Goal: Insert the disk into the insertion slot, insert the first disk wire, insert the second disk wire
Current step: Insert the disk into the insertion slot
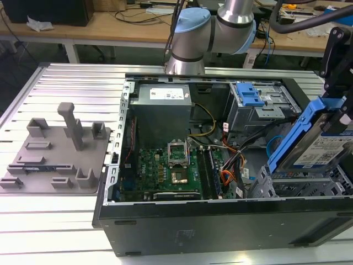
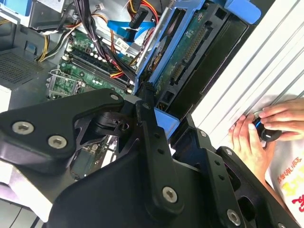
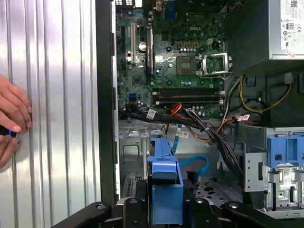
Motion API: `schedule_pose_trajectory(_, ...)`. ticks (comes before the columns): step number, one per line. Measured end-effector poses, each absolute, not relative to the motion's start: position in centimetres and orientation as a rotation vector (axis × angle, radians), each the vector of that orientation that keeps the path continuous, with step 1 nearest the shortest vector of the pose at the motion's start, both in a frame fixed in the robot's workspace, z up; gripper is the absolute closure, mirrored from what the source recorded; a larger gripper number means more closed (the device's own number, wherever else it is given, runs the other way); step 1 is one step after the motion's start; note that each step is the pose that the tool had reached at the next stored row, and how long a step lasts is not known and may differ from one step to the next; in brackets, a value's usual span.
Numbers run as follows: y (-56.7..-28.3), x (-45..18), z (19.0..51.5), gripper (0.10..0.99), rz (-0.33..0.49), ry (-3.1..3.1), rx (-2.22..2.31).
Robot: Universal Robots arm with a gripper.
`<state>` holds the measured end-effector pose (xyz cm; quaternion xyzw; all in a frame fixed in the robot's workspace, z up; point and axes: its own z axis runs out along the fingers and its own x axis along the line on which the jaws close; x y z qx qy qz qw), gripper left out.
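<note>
Where the table (image 1: 66,232) shows at the exterior view's left, a grey fixture plate (image 1: 55,149) lies beside the open case (image 1: 220,229). Inside sits the motherboard (image 1: 165,171), and further right the blue wire (image 1: 274,148) loops just beside the disk (image 1: 317,146). At the right the gripper (image 1: 337,107) is clamped on the disk, which hangs steeply tilted, its low end just over the slot (image 1: 292,185), not yet seated. In the first wrist view a hand (image 3: 12,114) rests on the table outside the case
</note>
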<state>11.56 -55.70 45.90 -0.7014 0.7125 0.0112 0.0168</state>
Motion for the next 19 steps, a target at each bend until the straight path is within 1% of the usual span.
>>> schedule_pose_trajectory(19,-56.1,11.6,43.0,0.722,0.04,2.217,-2.182)
